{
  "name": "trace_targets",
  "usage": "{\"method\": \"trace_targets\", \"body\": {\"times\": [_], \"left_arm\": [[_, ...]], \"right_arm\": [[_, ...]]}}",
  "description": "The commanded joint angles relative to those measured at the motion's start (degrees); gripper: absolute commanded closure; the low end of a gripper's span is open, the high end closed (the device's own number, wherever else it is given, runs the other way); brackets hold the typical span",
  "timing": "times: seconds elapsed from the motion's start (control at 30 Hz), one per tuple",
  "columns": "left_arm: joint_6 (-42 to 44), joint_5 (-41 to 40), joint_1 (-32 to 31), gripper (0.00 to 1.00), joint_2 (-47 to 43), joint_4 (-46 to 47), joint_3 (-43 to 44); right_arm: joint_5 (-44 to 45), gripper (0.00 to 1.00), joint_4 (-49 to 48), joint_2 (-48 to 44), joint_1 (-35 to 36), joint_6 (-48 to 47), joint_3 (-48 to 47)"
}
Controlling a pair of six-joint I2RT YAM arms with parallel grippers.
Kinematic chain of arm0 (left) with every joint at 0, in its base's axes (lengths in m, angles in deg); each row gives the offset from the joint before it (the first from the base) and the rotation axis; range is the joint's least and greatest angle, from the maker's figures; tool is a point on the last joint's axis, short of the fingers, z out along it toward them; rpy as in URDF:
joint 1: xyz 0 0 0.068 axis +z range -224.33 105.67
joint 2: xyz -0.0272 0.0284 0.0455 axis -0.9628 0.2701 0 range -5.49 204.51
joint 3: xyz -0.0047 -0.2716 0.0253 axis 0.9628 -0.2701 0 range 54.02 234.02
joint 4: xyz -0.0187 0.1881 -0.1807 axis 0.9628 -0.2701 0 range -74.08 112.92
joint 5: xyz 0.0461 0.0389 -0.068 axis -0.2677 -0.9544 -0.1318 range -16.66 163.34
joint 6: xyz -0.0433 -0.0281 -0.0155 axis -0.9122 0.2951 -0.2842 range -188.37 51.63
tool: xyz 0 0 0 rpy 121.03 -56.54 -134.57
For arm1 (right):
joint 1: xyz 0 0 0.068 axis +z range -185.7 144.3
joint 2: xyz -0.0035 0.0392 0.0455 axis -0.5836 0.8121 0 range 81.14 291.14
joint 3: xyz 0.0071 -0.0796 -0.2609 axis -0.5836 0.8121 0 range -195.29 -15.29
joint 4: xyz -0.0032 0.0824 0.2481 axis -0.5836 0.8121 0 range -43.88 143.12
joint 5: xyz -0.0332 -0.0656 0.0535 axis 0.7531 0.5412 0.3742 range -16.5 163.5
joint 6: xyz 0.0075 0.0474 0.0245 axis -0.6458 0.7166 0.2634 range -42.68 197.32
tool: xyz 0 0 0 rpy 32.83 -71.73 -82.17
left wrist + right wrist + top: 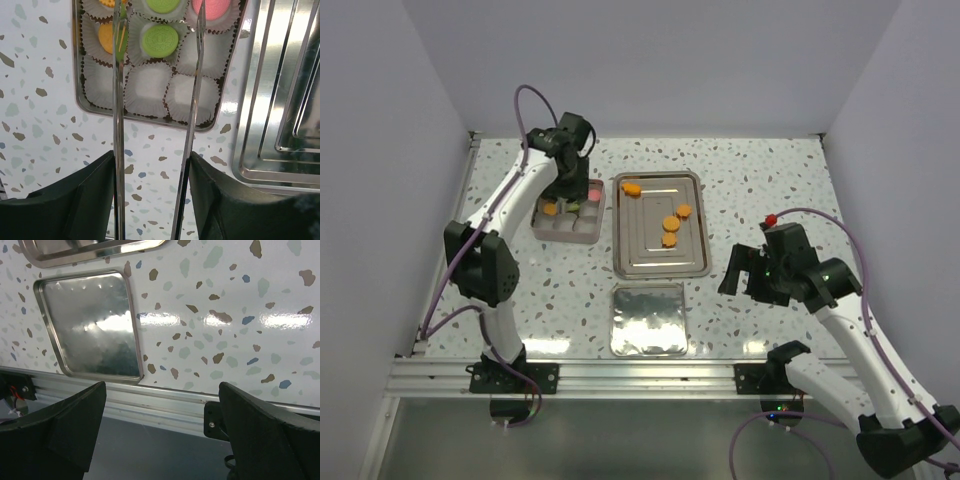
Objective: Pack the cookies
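Observation:
The cookies lie in two places. Several orange ones [670, 224] rest on the steel tray [658, 262]. Others sit in paper cups in the metal box [79, 75]: two green [159, 40], a pink [215, 7] and two orange [106, 38]. My left gripper [160, 16] hangs over the box, its long metal blades [118, 100] apart on either side of a green cookie lying in its cup, touching neither. From above it shows over the box [570, 192]. My right gripper [744, 272] hovers open and empty at the right, near the table's front.
A flat steel lid [648, 318] lies near the front edge, also in the right wrist view [90, 325]. Several paper cups [147, 87] in the box's near rows hold nothing. The tray's stepped rim [270, 145] runs right beside the box.

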Motion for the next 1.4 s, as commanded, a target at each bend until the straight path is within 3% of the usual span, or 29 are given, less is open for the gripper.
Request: {"method": "trace_targets", "body": {"times": [0.0, 0.17, 0.97, 1.37], "left_arm": [[-0.90, 1.02, -0.11, 0.38, -3.80, -2.05, 3.12], [-2.13, 1.55, -3.01, 0.38, -6.01, -2.23, 2.33], [-14.70, 5.51, -29.90, 0.39, -2.76, 6.20, -6.46], [-17.34, 3.84, -34.04, 0.39, 1.90, 6.47, -6.63]], "right_arm": [[-0.26, 0.02, -0.32, -0.92, 0.28, -0.96, -0.60], [0.01, 0.02, 0.91, -2.23, 0.28, -0.96, -1.04], [4.58, 0.02, 14.44, -12.61, 0.20, -2.54, -4.73], [6.77, 0.01, 18.49, -15.95, 0.28, -3.15, -6.57]]}}
